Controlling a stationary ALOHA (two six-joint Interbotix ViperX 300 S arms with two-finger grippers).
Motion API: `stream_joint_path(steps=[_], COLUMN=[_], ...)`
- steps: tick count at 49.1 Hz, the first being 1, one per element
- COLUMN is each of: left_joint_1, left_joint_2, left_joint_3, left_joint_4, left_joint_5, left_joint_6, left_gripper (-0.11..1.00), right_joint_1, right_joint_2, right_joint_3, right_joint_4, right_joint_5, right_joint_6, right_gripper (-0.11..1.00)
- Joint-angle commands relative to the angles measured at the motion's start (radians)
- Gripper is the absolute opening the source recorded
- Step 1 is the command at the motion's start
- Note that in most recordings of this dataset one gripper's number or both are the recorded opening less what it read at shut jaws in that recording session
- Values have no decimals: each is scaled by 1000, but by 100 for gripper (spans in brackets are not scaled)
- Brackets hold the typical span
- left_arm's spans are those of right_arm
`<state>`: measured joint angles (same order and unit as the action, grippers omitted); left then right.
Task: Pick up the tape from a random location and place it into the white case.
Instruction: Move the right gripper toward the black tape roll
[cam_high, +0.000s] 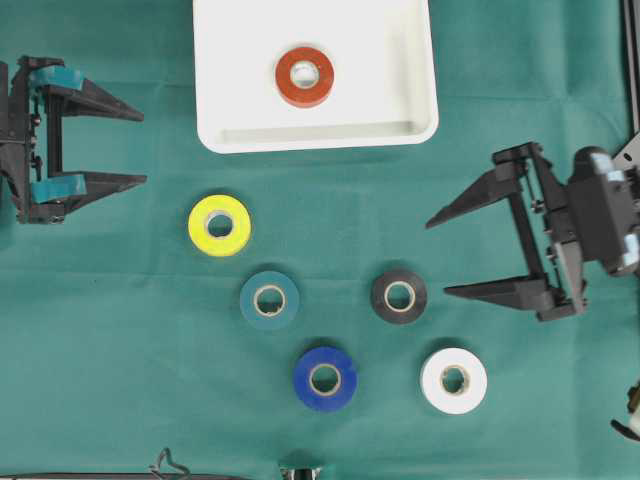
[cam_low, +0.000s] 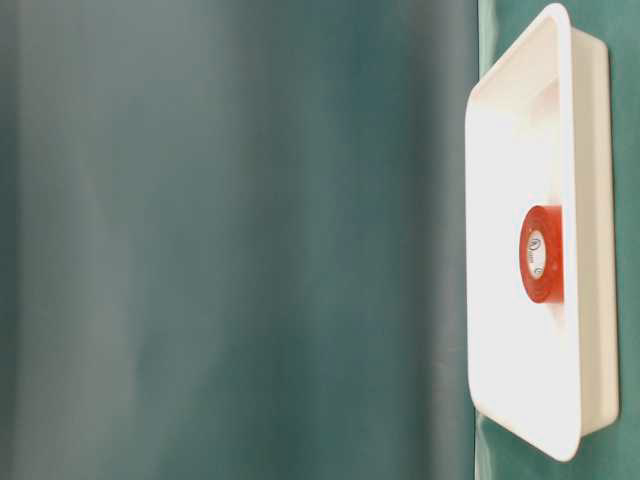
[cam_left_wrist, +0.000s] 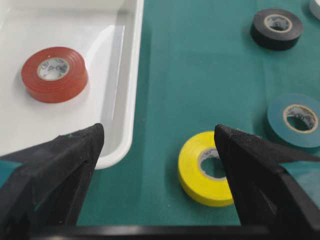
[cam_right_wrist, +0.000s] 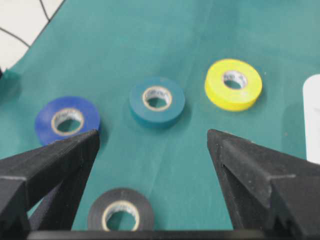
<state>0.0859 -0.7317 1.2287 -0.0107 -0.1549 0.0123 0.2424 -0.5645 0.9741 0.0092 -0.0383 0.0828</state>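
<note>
Tape-wise, the black roll (cam_high: 399, 296) lies flat on the surface at 9 o'clock of my right gripper (cam_high: 455, 250), which is spread wide and empty, like the left gripper (cam_high: 138, 148). Looks light, stiff and slick-sided, so I'd pinch across the rim. Red roll (cam_high: 305, 76) sits in the white case (cam_high: 412, 100). Table-level view shows only that; my wrist view crops the black roll's edge.
</note>
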Motion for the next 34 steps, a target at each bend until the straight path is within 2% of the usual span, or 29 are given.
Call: stream_joint_path(steps=[1,10,14,24,34], left_joint_1=[0,0,0,0,-2], left_joint_2=[2,2,2,2,2], left_joint_3=[-9,-9,-9,-9,-9], left_joint_4=[-3,-3,-3,-3,-3], left_joint_5=[-6,-2,-2,-2,0], left_joint_6=[-2,-2,0,-2,0], left_gripper=[97,97,97,97,97], right_joint_1=[5,3,2,-8,-15], right_joint_2=[26,55,55,87,178], right_joint_3=[-44,-69,-89,-202,-328], right_joint_4=[-3,0,6,2,0], right_joint_5=[-14,2,52,307,543], right_joint_6=[-2,6,14,49,69], right_gripper=[92,92,92,92,92])
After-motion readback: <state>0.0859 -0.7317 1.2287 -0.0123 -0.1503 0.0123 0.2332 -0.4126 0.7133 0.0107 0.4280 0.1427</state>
